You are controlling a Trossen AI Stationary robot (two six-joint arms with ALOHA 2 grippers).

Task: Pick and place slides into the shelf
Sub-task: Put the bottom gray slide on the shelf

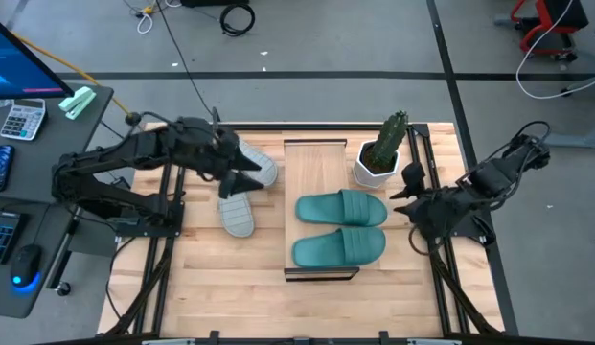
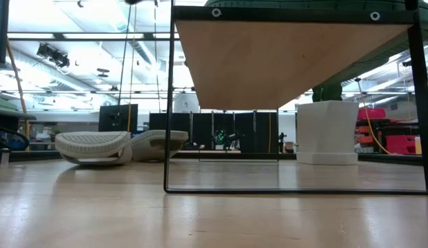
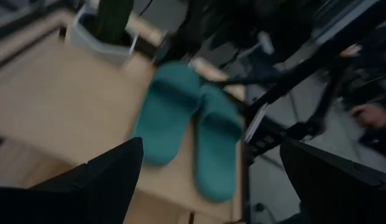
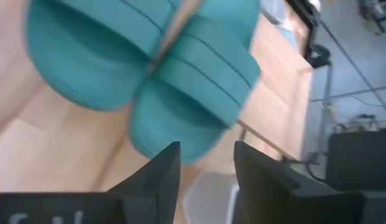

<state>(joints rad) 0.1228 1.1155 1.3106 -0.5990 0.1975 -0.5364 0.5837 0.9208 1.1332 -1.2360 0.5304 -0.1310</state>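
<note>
two teal slides (image 1: 341, 227) are seen side by side on the shelf (image 1: 314, 153) at frame centre; two grey slides (image 1: 244, 192) lie centre-left on the bench (image 1: 201, 278). the left pincer (image 1: 241, 179) is spread wide above them; the right pincer (image 1: 400, 199), partly open, holds nothing.

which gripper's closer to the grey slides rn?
Left. The left gripper is open, right over the two grey slides lying on the tabletop beside the shelf. The right gripper is across the shelf, empty, next to the teal slides.
</note>
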